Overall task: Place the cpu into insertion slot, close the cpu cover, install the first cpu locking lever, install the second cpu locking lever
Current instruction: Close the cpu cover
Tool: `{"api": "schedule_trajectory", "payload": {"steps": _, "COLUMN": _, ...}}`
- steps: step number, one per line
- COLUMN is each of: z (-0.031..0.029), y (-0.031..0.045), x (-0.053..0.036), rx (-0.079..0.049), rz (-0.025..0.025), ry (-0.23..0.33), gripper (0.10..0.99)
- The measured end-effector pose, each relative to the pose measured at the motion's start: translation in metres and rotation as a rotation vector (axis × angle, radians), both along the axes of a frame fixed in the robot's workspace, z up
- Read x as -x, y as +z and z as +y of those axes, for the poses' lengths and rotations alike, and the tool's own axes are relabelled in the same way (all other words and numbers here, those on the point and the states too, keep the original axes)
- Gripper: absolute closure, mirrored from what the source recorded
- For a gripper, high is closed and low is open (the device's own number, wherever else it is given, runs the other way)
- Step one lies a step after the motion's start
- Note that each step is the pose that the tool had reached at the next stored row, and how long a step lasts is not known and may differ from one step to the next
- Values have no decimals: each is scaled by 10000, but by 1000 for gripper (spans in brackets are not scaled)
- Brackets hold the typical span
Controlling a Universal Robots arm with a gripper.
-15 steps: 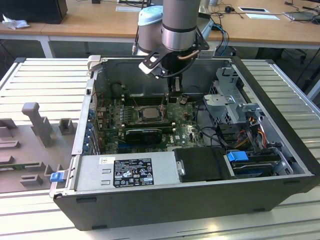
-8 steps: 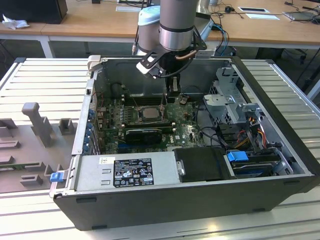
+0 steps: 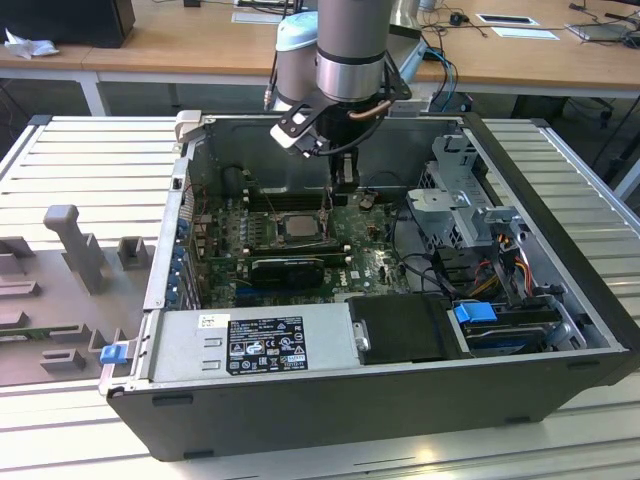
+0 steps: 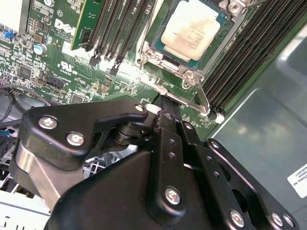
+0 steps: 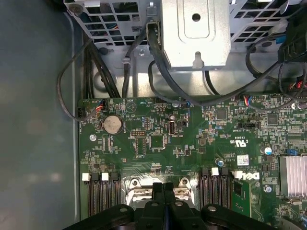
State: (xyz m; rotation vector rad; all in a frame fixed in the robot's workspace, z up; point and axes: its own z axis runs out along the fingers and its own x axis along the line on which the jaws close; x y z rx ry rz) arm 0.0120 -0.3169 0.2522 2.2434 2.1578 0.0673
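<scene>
The cpu (image 4: 189,28) lies flat in the insertion slot (image 3: 298,228), its pale silver top facing up. The cpu cover (image 4: 168,64) is open, standing up beside it as a grey metal frame. A thin metal locking lever (image 4: 200,98) runs along the socket edge closest to my fingers; another lever (image 4: 143,43) runs along the adjoining side. My gripper (image 4: 165,108) hangs just beside that edge, fingers pressed together with nothing between them. In the exterior view the gripper (image 3: 345,195) stands inside the open case, to the exterior view's right of the cpu (image 3: 298,226). Gripper (image 5: 163,191) fingertips meet over the socket edge.
Black memory slots (image 4: 120,28) flank the socket on both sides. A long black block (image 3: 288,268) lies nearer the front. The power supply (image 3: 265,345), a metal drive cage (image 3: 470,200) and black cables (image 5: 120,72) crowd the case. Grey fixtures (image 3: 75,250) sit on the table outside.
</scene>
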Motion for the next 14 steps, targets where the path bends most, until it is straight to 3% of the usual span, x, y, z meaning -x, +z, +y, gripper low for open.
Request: {"api": "schedule_trajectory", "payload": {"steps": 14, "z": 0, "y": 0, "x": 60, "rx": 0, "rz": 0, "ry": 0, "gripper": 980}}
